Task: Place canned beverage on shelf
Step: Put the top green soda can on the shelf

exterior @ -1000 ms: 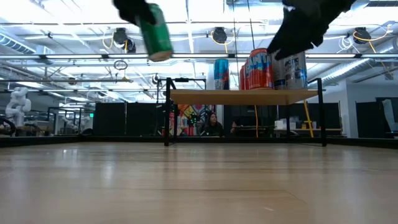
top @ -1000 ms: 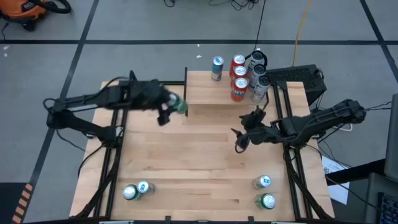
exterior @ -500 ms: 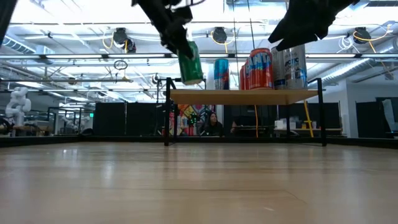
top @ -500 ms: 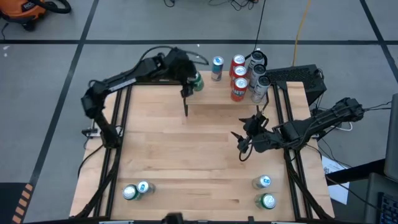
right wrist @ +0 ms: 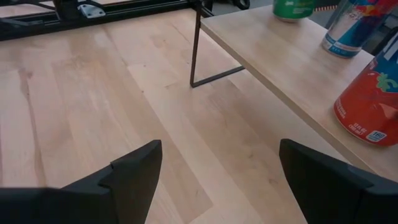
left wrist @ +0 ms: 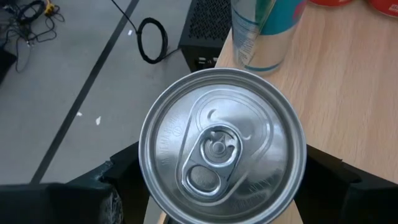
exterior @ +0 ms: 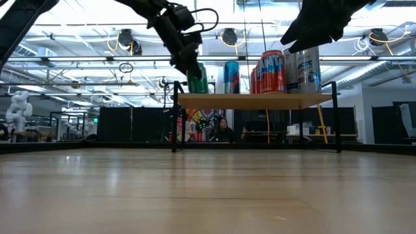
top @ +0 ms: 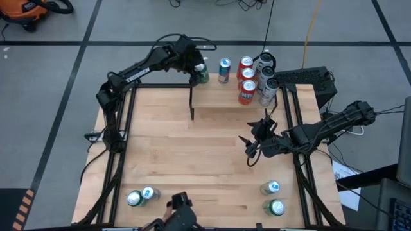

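My left gripper (top: 200, 72) is shut on a green can (exterior: 197, 79) at the far left corner of the shelf (top: 221, 97), a small light-wood board on thin black legs. The left wrist view looks down on the can's silver top (left wrist: 222, 146). A blue can (top: 223, 69), three red cans (top: 246, 82) and two silver cans (top: 267, 78) stand on the shelf's far right part. My right gripper (top: 250, 151) is open and empty above the table, near the shelf's right legs. My left gripper pinches the green can's side wall just below the top rim (left wrist: 146, 163) between its two fingers (left wrist: 124, 180), one on each side. The fingers come from above, pointing down. The can is about upright, its base at the shelf top (exterior: 195, 96); I cannot tell whether it rests there.
Two cans (top: 140, 196) stand near the table's near left corner and two (top: 273, 197) near its near right corner. A dark object (top: 180, 215) shows at the near edge. A person (exterior: 223, 130) sits in the room behind.
My left gripper has carried the green can toward the table's far edge and to the right, over the shelf's far left corner, and down until the can's base is level with the shelf top. My right gripper has drifted slightly toward the near edge.
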Robot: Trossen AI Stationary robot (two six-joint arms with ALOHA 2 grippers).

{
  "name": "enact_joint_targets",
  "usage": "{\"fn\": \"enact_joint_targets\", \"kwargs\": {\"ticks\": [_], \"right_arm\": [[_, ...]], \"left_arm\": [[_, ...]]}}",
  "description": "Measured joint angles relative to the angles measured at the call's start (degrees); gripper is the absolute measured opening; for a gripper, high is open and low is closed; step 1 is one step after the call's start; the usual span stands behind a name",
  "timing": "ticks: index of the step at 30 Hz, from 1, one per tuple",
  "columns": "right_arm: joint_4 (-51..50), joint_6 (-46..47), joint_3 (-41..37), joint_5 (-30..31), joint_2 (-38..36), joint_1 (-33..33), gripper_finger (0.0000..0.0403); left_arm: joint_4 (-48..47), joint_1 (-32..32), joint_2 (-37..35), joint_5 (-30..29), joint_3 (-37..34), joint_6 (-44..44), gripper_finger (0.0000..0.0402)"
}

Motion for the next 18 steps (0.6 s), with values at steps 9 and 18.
{"fn": "enact_joint_targets", "kwargs": {"ticks": [9, 18], "right_arm": [[-0.02, -0.02, 0.0, 0.0, 0.0, 0.0, 0.0312], [-0.02, 0.24, 0.0, -0.02, 0.0, 0.0, 0.0312]], "left_arm": [[0.03, 0.21, 0.02, 0.25, 0.03, 1.16, 0.0293], [2.2, -1.0, 0.52, 0.31, 0.01, 1.51, 0.0329]]}}
